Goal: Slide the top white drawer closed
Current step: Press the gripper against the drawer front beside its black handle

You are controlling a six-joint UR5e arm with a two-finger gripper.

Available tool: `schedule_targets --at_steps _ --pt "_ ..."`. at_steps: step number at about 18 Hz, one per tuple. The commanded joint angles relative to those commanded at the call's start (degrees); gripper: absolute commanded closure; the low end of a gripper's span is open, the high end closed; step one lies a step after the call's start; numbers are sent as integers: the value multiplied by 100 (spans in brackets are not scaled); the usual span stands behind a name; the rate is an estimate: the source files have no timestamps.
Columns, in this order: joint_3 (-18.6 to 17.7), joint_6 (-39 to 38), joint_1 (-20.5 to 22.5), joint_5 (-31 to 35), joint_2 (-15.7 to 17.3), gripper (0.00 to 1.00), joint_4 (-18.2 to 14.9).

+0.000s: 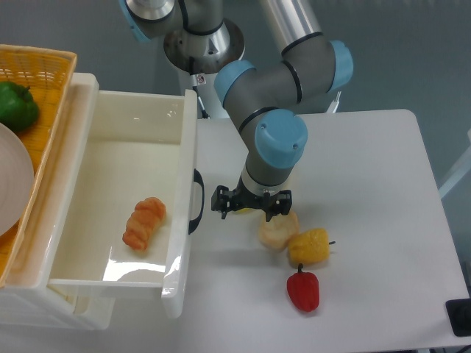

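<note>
Top white drawer [118,158] pulled out at left, w/ a croissant [144,222] inside. Claw [251,207] just right of its black handle [197,200], jaws spread, holding nothing — bread roll [277,229], yellow pepper [309,245], red pepper [302,290] on tabletop [368,191].

white drawer [129,151] with black handle [197,200], orange croissant [144,223], red pepper [302,290].
</note>
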Motion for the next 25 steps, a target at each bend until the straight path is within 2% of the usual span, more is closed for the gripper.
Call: schedule_targets --at_steps 8,25 --pt "18 17 0 -290 -18 0 0" --pt "62 18 -53 -431 35 0 -35"
